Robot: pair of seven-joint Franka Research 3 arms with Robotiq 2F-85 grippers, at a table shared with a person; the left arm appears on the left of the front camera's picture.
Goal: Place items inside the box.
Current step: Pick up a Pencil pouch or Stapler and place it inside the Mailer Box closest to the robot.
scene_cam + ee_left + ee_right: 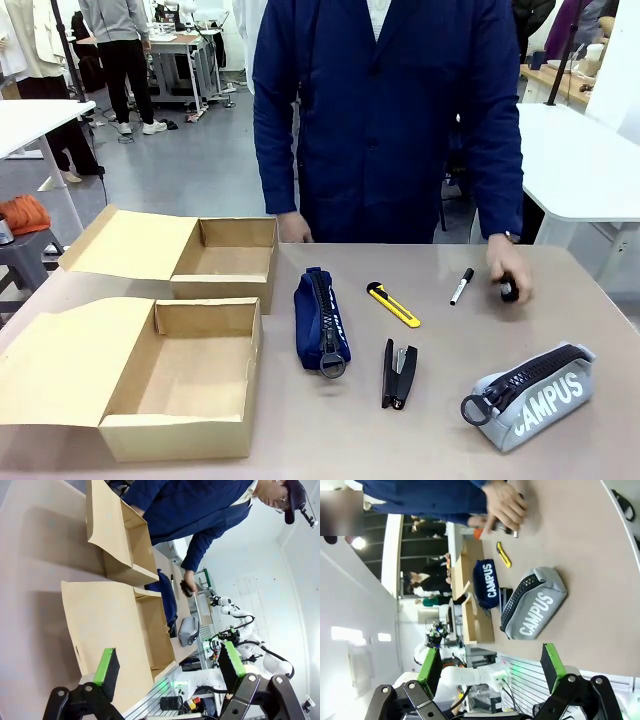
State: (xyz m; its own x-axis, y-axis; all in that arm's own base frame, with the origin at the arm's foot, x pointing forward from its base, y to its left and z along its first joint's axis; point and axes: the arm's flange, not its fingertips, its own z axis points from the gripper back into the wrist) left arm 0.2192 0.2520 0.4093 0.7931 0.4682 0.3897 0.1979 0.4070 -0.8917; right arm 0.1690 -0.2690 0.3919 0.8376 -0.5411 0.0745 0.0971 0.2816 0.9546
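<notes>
Fingers spread apart and empty, left fingers (pixel 106 666) as right fingers (pixel 551 662). On bench (pixel 300 445), from 9 o'clock: stiff cardboard near box (pixel 175 437), flap open. Soft navy pouch (pixel 322 322) at centre. Slim hard utility knife (pixel 393 305) at 1. Hinged black stapler (pixel 398 374) at 3. Padded grey pouch (pixel 530 395) at 4. Could slip on the smooth knife, snag a zip ring, or push the light box away.

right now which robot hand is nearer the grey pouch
Right. The right hand faces the grey pouch, close in front of it. The left hand is by the near box, with the pouch beyond that box.
</notes>
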